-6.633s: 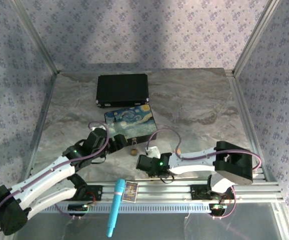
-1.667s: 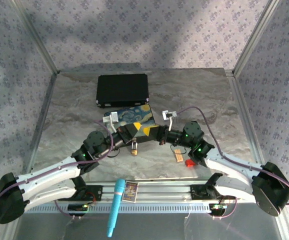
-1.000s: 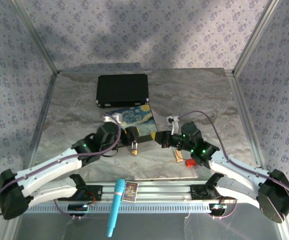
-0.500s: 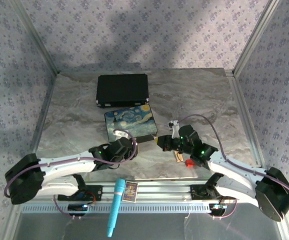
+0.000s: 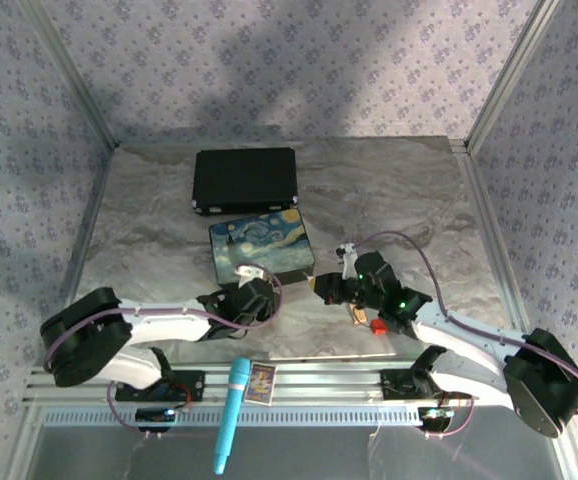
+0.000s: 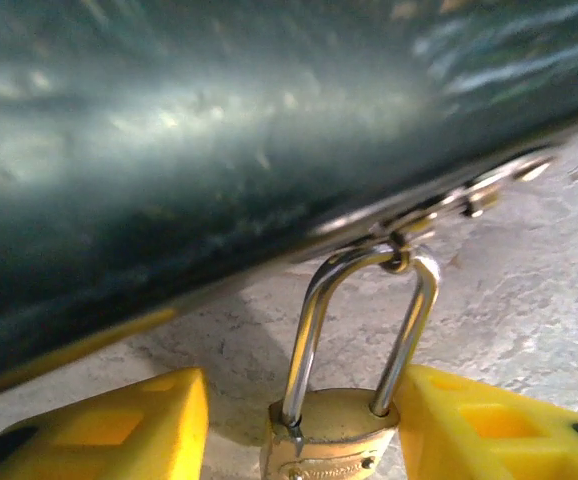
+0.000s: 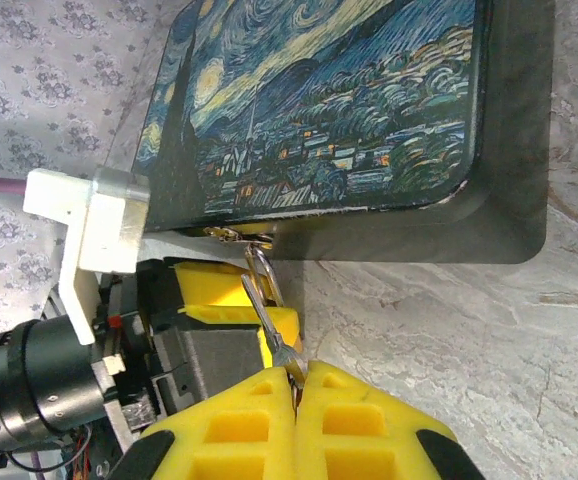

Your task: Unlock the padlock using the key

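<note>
The brass padlock (image 6: 331,442) hangs by its silvery shackle (image 6: 309,320) from the hasp of the painted box (image 6: 169,150). My left gripper (image 6: 304,405) is open around the padlock body. Its right finger (image 6: 469,420) touches the brass and its left finger (image 6: 139,420) stands a little apart. In the top view, the left gripper (image 5: 265,292) sits at the box's front edge and covers the padlock. My right gripper (image 7: 297,375) is shut on the thin silvery key (image 7: 267,315). The key's blade points at the shackle (image 7: 267,272), just short of the left fingers (image 7: 229,285).
The painted box (image 5: 261,245) lies mid-table with a black case (image 5: 246,178) behind it. A tan wooden block (image 5: 357,313) and a red block (image 5: 378,326) lie under my right arm. A blue pen-like tool (image 5: 231,410) and a small card (image 5: 261,381) rest on the front rail.
My left arm has swung down and back, bringing its gripper low against the box's front around the padlock, with the jaws narrowing. My right gripper has risen with the key.
</note>
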Robot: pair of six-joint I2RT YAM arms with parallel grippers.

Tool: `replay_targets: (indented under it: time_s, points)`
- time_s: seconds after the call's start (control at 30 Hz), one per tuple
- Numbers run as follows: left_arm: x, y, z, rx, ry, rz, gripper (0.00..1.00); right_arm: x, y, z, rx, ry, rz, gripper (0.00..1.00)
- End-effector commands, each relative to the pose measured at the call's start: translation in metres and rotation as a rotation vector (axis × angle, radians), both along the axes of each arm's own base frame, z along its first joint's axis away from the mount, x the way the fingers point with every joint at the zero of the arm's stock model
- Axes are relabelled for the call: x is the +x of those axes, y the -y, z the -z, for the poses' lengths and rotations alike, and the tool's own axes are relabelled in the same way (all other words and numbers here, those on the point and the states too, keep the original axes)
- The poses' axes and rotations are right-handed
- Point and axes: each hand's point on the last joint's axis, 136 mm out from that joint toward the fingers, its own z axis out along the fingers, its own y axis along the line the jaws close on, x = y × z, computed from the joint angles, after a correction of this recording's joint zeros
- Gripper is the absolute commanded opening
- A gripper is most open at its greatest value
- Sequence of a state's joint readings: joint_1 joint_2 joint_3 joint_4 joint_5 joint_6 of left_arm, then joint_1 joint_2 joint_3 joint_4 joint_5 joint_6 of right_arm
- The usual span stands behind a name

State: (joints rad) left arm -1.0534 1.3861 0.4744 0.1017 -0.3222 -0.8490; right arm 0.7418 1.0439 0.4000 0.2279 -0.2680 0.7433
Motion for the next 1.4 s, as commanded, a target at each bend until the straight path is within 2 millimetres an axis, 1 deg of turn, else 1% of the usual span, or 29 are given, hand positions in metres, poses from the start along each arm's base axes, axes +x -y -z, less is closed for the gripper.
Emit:
replay_targets:
  time_s: [0.0, 0.1, 0.27, 0.33, 0.53, 0.63, 0.77, 0.87, 1.0, 1.1, 1.2, 1.27, 1.37]
  points:
    - [0.005, 0.013, -0.006, -0.055, 0.003, -0.013, 0.48, 0.001, 0.001, 0.004, -0.005, 0.001, 0.013, 0.0]
    - [0.004, 0.017, -0.004, -0.067, -0.007, -0.008, 0.41, 0.001, 0.002, 0.006, -0.012, -0.001, 0.016, 0.0]
    - [0.003, 0.021, 0.0, -0.089, -0.026, -0.034, 0.25, 0.0, 0.002, 0.013, -0.015, -0.017, 0.017, 0.0]
    - [0.003, 0.021, -0.001, -0.106, -0.031, -0.046, 0.22, 0.0, 0.001, 0.015, -0.014, -0.022, 0.018, 0.0]
    - [0.004, 0.015, -0.007, -0.166, -0.044, -0.132, 0.07, -0.003, -0.003, 0.024, 0.004, -0.061, 0.025, 0.0]
    - [0.004, 0.013, -0.012, -0.228, -0.061, -0.189, 0.03, -0.004, -0.005, 0.033, 0.007, -0.099, 0.037, 0.0]
    - [0.006, 0.018, -0.025, -0.339, -0.06, -0.22, 0.0, -0.01, -0.012, 0.043, 0.008, -0.139, 0.035, 0.0]
    - [0.008, 0.015, -0.03, -0.351, -0.064, -0.264, 0.0, -0.016, -0.017, 0.05, 0.032, -0.175, 0.034, 0.0]
    - [0.01, 0.016, -0.029, -0.368, -0.086, -0.303, 0.0, -0.028, -0.025, 0.069, 0.05, -0.255, 0.038, 0.0]
    - [0.01, 0.015, -0.022, -0.379, -0.118, -0.342, 0.0, -0.035, -0.032, 0.08, 0.045, -0.278, 0.021, 0.0]
    - [0.009, 0.015, -0.016, -0.429, -0.141, -0.373, 0.0, -0.04, -0.043, 0.08, 0.069, -0.276, 0.0, 0.0]
    - [0.008, 0.015, -0.016, -0.47, -0.154, -0.396, 0.0, -0.041, -0.049, 0.079, 0.096, -0.291, -0.007, 0.0]
    - [0.011, 0.014, -0.024, -0.539, -0.145, -0.426, 0.0, -0.041, -0.059, 0.076, 0.168, -0.338, -0.018, 0.0]
